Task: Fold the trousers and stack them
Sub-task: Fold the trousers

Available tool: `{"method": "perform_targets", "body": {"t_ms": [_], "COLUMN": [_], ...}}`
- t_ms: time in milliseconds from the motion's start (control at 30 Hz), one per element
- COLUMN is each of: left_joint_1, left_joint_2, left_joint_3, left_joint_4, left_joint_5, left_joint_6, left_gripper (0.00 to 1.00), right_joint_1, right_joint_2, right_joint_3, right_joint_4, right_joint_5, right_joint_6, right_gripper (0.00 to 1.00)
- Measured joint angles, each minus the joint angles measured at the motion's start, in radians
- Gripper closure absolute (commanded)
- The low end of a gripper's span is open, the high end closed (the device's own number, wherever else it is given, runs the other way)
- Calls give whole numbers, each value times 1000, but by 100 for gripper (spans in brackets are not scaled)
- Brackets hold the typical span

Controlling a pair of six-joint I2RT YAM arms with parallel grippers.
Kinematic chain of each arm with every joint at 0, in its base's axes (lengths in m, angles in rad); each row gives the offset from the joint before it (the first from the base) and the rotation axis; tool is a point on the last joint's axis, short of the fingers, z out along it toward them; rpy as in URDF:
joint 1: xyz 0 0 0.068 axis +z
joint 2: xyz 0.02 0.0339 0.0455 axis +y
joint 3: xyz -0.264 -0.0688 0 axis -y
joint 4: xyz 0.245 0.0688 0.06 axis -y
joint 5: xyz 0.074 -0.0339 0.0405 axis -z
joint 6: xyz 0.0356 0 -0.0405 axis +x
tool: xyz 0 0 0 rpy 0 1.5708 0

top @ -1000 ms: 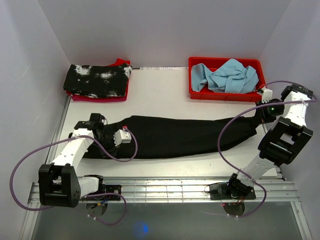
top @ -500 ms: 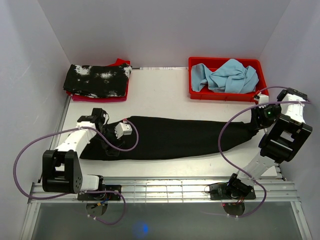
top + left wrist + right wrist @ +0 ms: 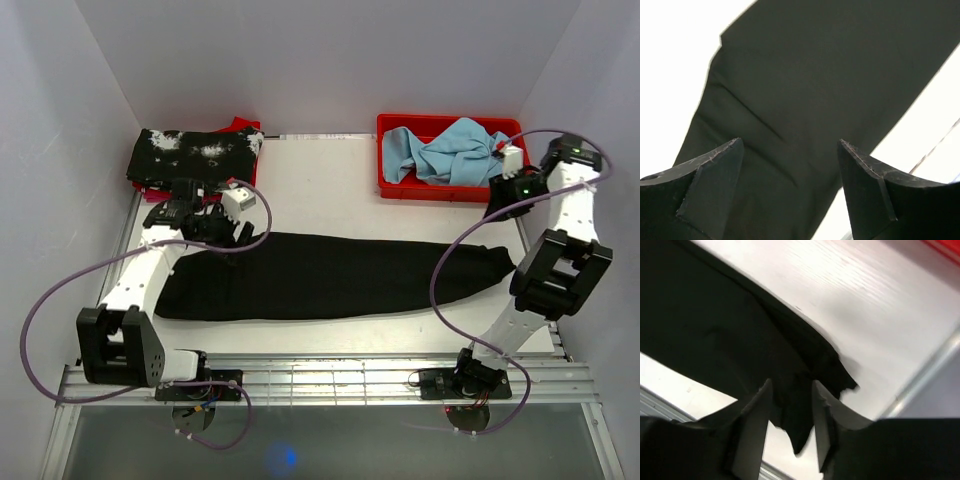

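- One pair of black trousers lies flat on the table as a long, narrow strip. The wider end is at the left and the leg ends at the right.
- Change over the last second: the right end is no longer drawn up toward the far side, and the strip now lies straighter.
- Left gripper has come up off the wider end and hangs over the strip's far edge. Its fingers are spread and empty, with only cloth below them.
- Right gripper has lifted clear of the leg ends, toward the red bin. Its fingers stand a narrow gap apart and grip nothing.
- Judgement: the straightening looks done. Folding end over end has not yet begun.
- Splotched folded garment sits at the far left, well apart from the trousers. It is probably the stacking spot.
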State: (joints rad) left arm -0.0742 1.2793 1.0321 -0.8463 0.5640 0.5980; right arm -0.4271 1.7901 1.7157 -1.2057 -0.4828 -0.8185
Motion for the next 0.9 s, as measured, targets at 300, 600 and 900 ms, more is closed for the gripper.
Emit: {"method": "perform_targets", "body": {"t_ms": [300, 600, 900], "left_joint_1": [1, 1, 0], "left_joint_2": [319, 483, 597], "left_joint_3": [258, 298, 299], "left_joint_4": [142, 185, 205], "left_joint_5": [4, 44, 98], "left_joint_6": [-282, -290, -160], "left_gripper": [18, 19, 41], "right_joint_1": [335, 315, 385], "right_joint_2": [-1, 49, -74], "right_joint_3": [-291, -495, -398], "right_joint_4": [68, 180, 303], "right_joint_5": [-97, -47, -93], "right_joint_6": [-8, -46, 56], "right_gripper": [73, 67, 19]}}
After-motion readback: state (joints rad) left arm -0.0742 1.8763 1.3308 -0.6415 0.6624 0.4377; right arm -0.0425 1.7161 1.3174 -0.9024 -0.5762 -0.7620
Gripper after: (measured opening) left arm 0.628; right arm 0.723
